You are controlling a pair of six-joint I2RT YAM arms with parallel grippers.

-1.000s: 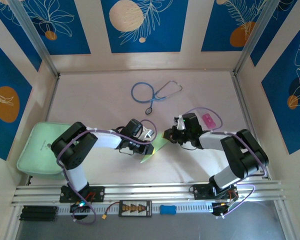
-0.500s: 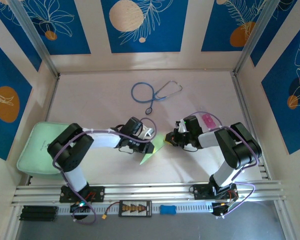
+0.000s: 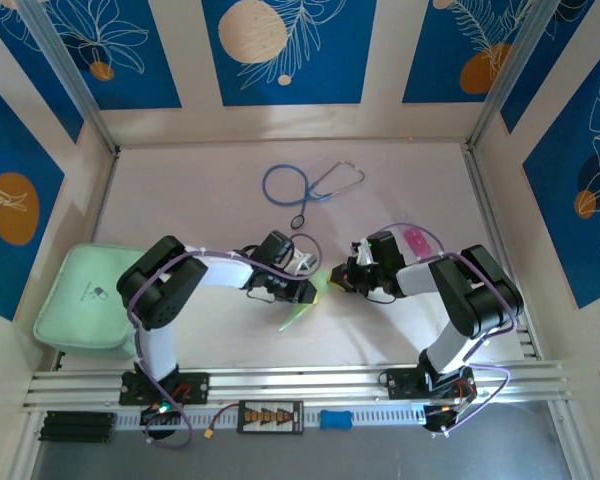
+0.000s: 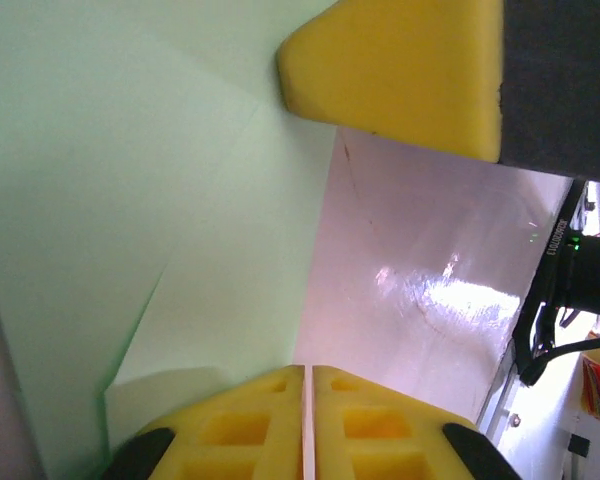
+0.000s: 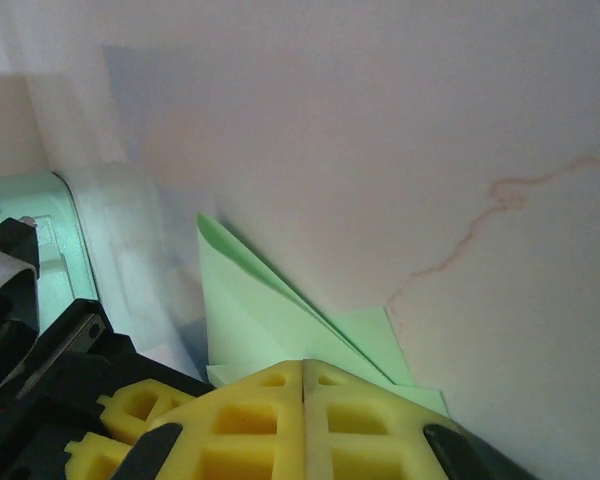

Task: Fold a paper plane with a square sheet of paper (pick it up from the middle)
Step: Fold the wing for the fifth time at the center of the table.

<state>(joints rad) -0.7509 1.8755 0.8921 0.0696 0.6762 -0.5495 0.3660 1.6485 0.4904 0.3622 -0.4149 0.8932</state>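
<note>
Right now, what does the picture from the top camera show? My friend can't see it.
The left gripper and the right gripper meet over the middle of a pale table, both at a folded sheet of pale green paper. A blue stethoscope lies farther back, and a thick mint-green pad sits at the left edge.

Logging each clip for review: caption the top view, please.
The left claw and right claw meet at a folded green paper at centre; stethoscope behind, mint pad at left.

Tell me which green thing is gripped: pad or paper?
The thin creased paper, at the right gripper's closed fingers. The thick pad lies apart at the left edge.
</note>
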